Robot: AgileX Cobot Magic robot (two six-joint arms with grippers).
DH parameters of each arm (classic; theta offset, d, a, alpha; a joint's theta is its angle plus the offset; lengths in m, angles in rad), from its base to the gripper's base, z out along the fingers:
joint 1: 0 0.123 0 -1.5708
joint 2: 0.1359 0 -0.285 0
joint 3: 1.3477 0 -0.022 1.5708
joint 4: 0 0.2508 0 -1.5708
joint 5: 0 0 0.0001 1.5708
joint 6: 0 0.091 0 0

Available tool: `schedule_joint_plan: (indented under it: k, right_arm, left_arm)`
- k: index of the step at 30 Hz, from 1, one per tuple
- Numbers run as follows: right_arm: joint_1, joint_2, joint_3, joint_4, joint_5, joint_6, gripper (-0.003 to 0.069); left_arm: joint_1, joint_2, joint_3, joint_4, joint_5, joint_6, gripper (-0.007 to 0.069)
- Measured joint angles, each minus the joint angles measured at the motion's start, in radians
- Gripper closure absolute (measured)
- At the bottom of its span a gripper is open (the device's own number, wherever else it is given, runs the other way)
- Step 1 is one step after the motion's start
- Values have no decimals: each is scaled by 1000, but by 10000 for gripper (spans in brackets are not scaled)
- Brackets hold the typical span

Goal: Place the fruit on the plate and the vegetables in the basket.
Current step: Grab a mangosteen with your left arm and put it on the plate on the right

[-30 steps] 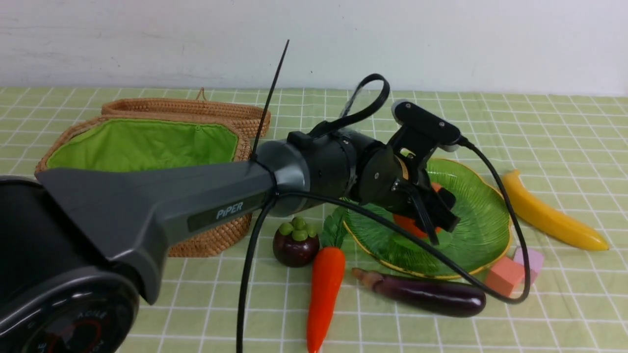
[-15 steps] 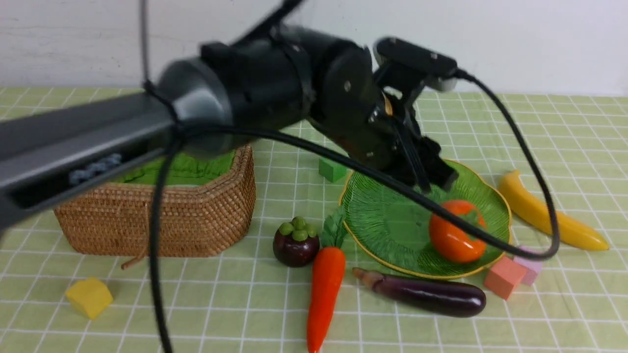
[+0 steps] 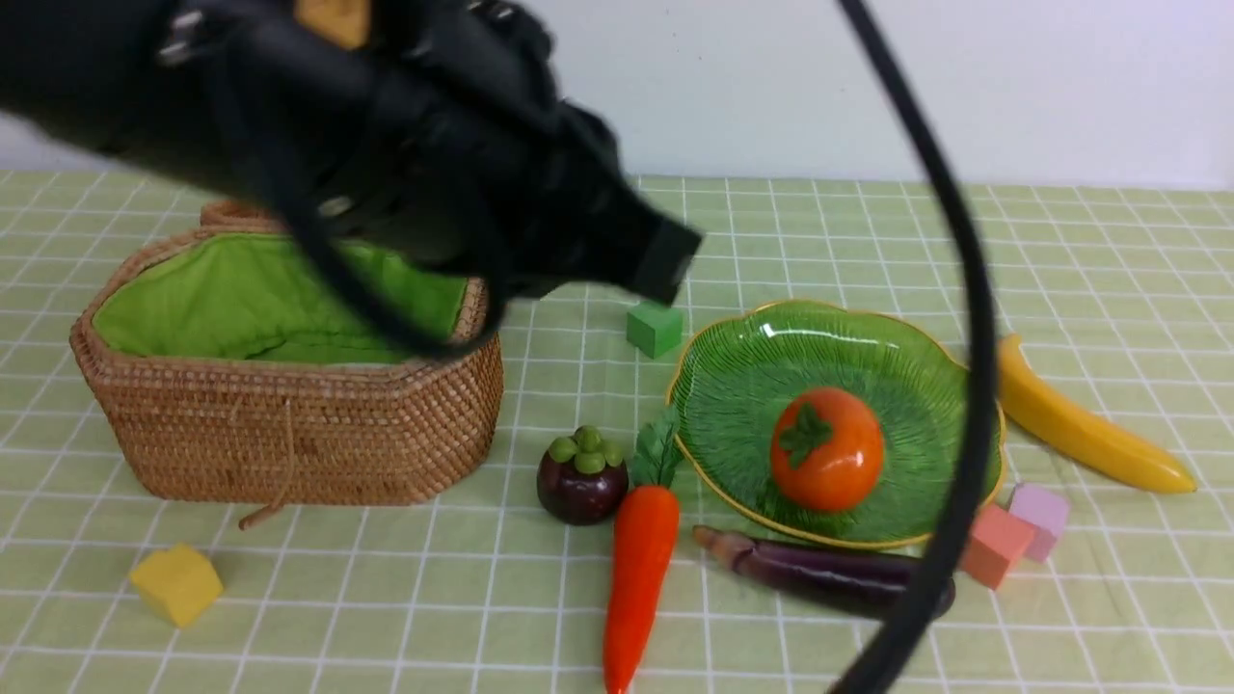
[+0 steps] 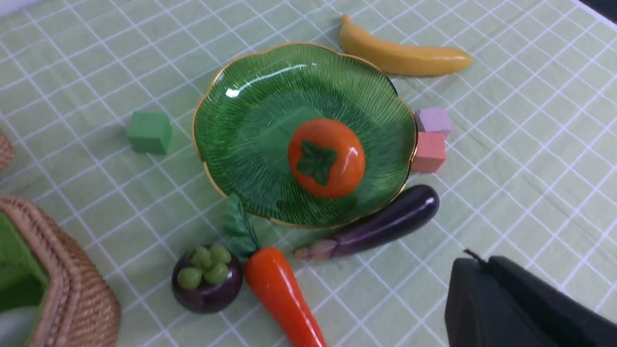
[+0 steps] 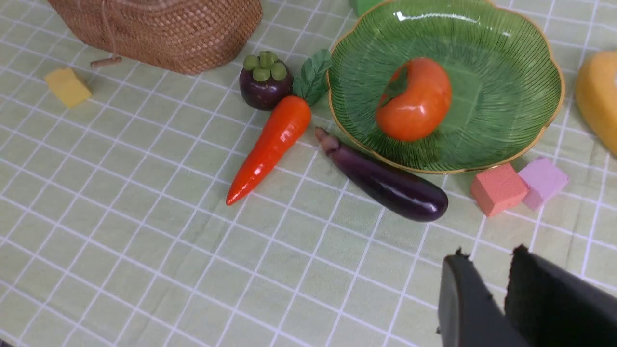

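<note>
Two vegetables lie nearest us, carrot [image 3: 636, 569] and eggplant [image 3: 819, 578], on the cloth [image 3: 386, 598]; one mangosteen [image 3: 581, 477] sits just beside the carrot's leaves. We judge it the next pick: our left gripper [image 4: 475, 270], closed on nothing, should spread wide and drop over its cap, clear of those leaves. Our right gripper [image 5: 501, 270], barely parted, holds nothing. One persimmon [image 3: 826, 461] rests on the plate [image 3: 733, 386]; one banana [image 3: 1080, 429] beside it; one basket [image 3: 289, 434]; four cubes [image 3: 175, 583].

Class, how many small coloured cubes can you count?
4: yellow cube in front of the basket; green cube behind the plate; salmon cube and lilac cube at its right. Others may be hidden.
</note>
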Motion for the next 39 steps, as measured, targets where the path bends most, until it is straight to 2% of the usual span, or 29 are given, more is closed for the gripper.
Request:
schedule_joint_plan:
  k: [6, 11, 17, 21, 27, 29, 32, 35, 39]
  right_arm:
    - [0, 89, 0, 4, 0, 0, 510]
    - [0, 129, 1, 7, -1, 0, 510]
    - [0, 142, 1, 7, -1, 0, 510]
    - [0, 143, 1, 10, -1, 0, 510]
    - [0, 143, 1, 10, 30, -19, 510]
    - [0, 143, 1, 15, 48, -23, 510]
    - [0, 136, 1, 17, 51, -34, 510]
    - [0, 96, 1, 26, 41, -57, 510]
    - [0, 31, 1, 44, 35, -74, 510]
  left_arm:
    - [0, -240, 247, 0, -87, -26, 638]
    - [0, -365, 351, -1, -105, -70, 638]
    - [0, -380, 386, 1, -27, -62, 638]
    - [0, -210, 343, 6, 59, 49, 638]
    - [30, 88, 201, 44, 76, 264, 638]
    - [81, 196, 136, 10, 77, 395, 638]
    - [125, 286, 77, -58, 97, 523, 638]
    - [186, 432, -27, -176, 123, 698, 634]
    - [218, 563, -128, -180, 123, 815, 550]
